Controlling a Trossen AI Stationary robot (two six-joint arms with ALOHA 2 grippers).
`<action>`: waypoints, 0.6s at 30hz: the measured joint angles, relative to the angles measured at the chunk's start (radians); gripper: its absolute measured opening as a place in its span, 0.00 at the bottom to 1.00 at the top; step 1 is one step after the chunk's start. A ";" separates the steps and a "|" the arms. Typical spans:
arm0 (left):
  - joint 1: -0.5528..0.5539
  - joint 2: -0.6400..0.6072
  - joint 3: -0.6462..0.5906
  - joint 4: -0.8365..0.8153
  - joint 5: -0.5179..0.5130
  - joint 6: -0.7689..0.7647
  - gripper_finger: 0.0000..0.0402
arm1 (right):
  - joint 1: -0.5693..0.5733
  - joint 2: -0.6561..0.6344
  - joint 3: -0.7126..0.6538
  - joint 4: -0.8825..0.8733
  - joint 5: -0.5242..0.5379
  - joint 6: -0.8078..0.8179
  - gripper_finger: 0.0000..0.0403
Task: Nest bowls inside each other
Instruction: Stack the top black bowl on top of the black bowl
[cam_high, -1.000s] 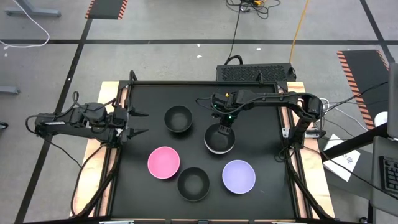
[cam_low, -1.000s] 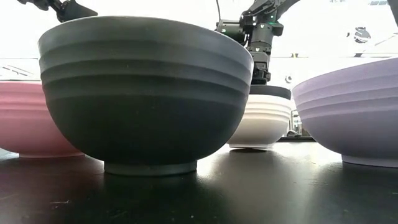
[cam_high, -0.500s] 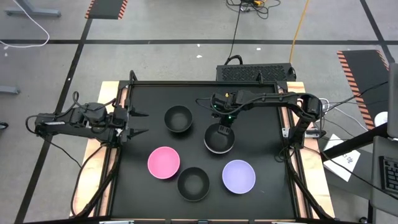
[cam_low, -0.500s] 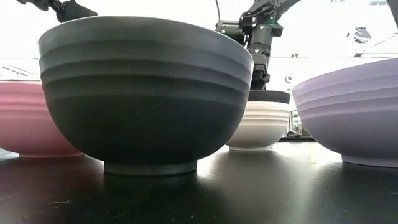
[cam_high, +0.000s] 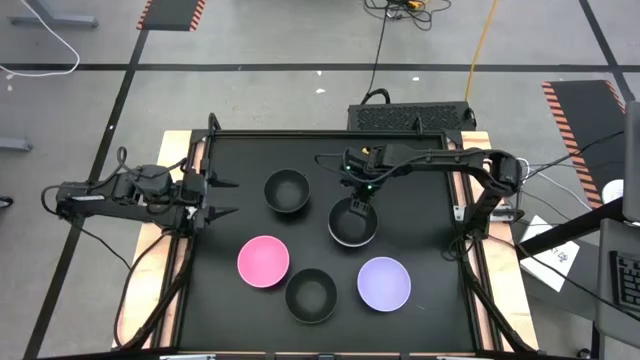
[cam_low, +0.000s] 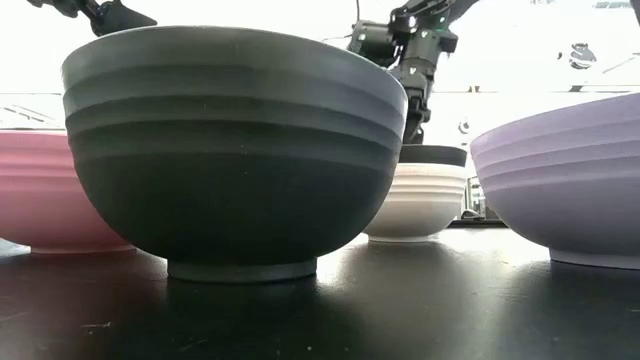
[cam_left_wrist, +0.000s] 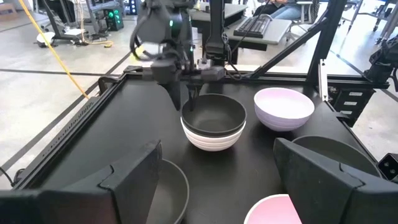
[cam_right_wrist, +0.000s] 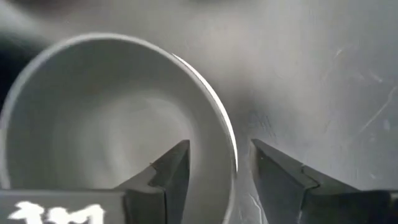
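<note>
Because its fingers stood parted astride the rim, the right tool (cam_high: 361, 198) gripped nothing; the black bowl (cam_high: 352, 220) sat loose inside the white bowl (cam_left_wrist: 210, 140), first pair nested near the bench (cam_high: 440, 240) middle. Left tool (cam_high: 222, 198) waited wide open at the left edge, empty. Another black bowl (cam_high: 287, 191), pink bowl (cam_high: 263, 261), third black bowl (cam_high: 311, 295) and lavender bowl (cam_high: 384, 283) stood apart, unstacked.
</note>
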 joint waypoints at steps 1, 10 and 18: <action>0.000 0.000 0.000 0.000 0.000 0.000 0.78 | 0.000 -0.016 0.000 0.006 -0.001 -0.001 0.40; 0.000 0.000 0.000 0.001 0.000 0.004 0.78 | 0.016 -0.247 -0.005 0.233 0.012 -0.115 0.39; -0.002 0.000 0.000 0.001 0.008 0.001 0.78 | 0.080 -0.541 -0.292 0.636 0.006 -0.099 0.39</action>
